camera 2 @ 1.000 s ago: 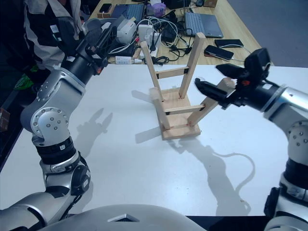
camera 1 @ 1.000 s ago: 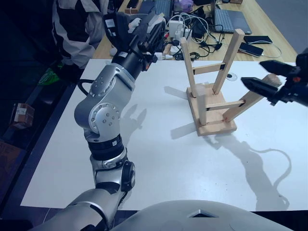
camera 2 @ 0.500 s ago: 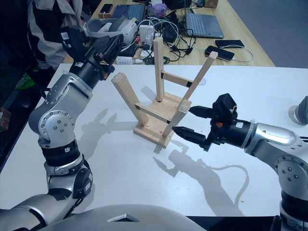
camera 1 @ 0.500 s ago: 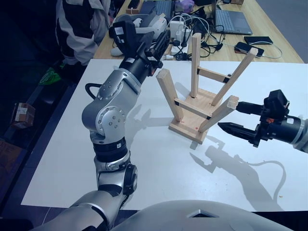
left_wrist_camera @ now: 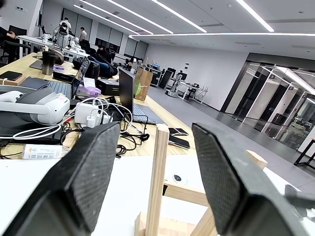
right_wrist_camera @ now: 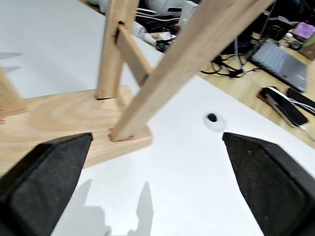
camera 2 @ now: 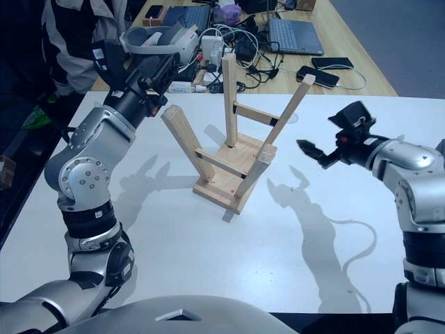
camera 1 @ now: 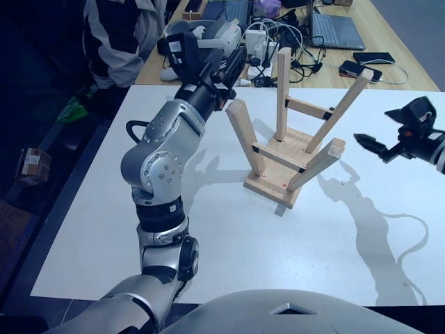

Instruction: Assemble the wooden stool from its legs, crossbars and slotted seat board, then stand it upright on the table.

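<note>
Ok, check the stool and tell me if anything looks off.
The stool is upside down: its seat board lies flat on the table and its legs stick up, splayed outward. It is not yet upright. No damage is visible.

The two head views look forward and down from above the arms, over the whole white bench (camera 1: 229,257) to a cluttered wooden desk (camera 1: 389,38) beyond its far edge. They share nearly the same scene. The upturned stool (camera 1: 281,170) sits mid-frame in both, a little further left in the right eye view.

The left wrist view looks out low and almost level between the spread fingers of the left gripper (left_wrist_camera: 156,129), with the stool's legs close in front and the office behind.

The right wrist view looks slantwise down between the spread fingers of the right gripper (right_wrist_camera: 157,136), very near the stool's seat board, from the opposite side.
</note>
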Robot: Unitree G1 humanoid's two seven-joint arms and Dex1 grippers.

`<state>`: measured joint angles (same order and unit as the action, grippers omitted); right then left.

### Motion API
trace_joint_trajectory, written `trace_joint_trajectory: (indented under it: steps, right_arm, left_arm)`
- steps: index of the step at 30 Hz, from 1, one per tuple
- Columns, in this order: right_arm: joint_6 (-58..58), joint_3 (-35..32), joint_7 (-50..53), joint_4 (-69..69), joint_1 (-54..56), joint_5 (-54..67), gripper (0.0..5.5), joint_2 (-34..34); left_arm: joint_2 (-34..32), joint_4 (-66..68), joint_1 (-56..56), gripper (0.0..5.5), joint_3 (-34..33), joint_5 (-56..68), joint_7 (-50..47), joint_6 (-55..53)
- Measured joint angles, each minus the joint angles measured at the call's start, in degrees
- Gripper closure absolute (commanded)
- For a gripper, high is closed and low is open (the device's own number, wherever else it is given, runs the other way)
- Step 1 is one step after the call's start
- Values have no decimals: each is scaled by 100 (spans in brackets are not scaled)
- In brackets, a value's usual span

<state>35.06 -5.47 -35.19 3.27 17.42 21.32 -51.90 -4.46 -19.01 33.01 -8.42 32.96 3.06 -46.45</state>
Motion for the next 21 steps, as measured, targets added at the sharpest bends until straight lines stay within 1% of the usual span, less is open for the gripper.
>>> trace_joint_trajectory:
  steps: [3,4,7,9,10,11,13,16,19,21]
  right_arm:
    - [-268,-12,83,-407,238,-265,59,68]
    - [-256,-102,5,-424,361,-132,59,159]
    - [613,-898,-347,-185,828,1237,59,384]
    - [1429,-1483,-475,144,1024,2363,59,429]
    - [1747,-1674,-456,277,1030,2807,59,472]
    - [2162,-1906,-320,502,1030,3592,59,627]
    - [2538,-2069,83,830,1031,4783,59,880]
    - [2535,-2009,857,1259,1029,6393,59,1147]
    - [2218,-1510,1755,2004,965,8204,59,1273]
    - [2030,-1244,2071,2360,929,8877,59,1267]
  left_arm:
    - [9,-20,-68,282,112,-61,0,0]
    - [2,-23,-122,282,156,-82,9,-5]
    - [-161,-210,-248,282,204,-70,164,-105]
    - [-476,-487,-505,282,223,36,410,-281]
    - [-618,-499,-669,282,237,53,515,-417]
    - [-768,-536,-789,282,207,149,668,-476]
    - [-942,-648,-797,282,175,279,862,-602]
    - [-1076,-733,-811,282,174,435,1010,-717]
    - [-1144,-950,-856,282,307,653,1143,-925]
    - [-1151,-1107,-910,282,457,784,1209,-1052]
